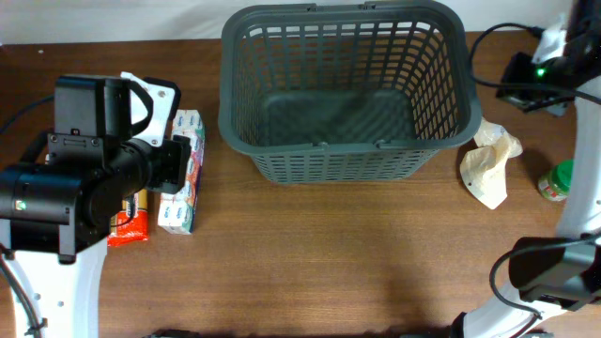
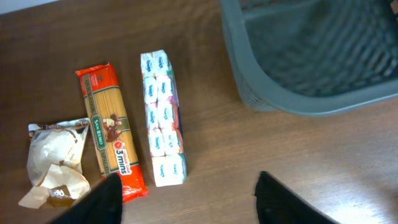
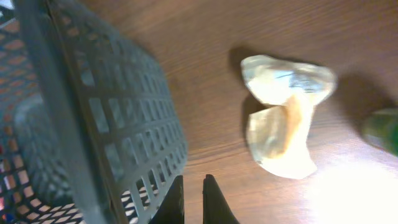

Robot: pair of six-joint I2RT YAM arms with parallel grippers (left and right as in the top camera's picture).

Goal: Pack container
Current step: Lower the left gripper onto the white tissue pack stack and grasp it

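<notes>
Where the overhead view looks down on the brown tabletop (image 1: 329,263), the container (image 1: 344,89) stands at the far edge near the middle, upright, and the part of its lattice floor that shows is bare. It is a dark grey basket with slotted walls and a thick rounded rim.

On the left side, three things lie side by side, well apart from the container. Nearest it is a long pack of tissues (image 2: 163,118) in white and teal. Just beside that lies an orange pack of spaghetti (image 2: 111,134), and then a crumpled pale bag (image 2: 55,163) at the outer end. The left arm hangs over this group. Its left fingers (image 2: 102,202) are spread wide, with nothing between them, and they touch none of the packs.

On the right side, a second crumpled pale wrapper (image 3: 283,118) lies on the wood near the container's right wall but not touching it. Beyond it is a green, blurred thing (image 3: 382,130), perhaps a jar with a green lid. The right fingers (image 3: 212,202) are drawn almost together, leaving only a thin gap, and grasp nothing. They hang above the bare wood just outside the container's near right corner, between its wall and the wrapper.
</notes>
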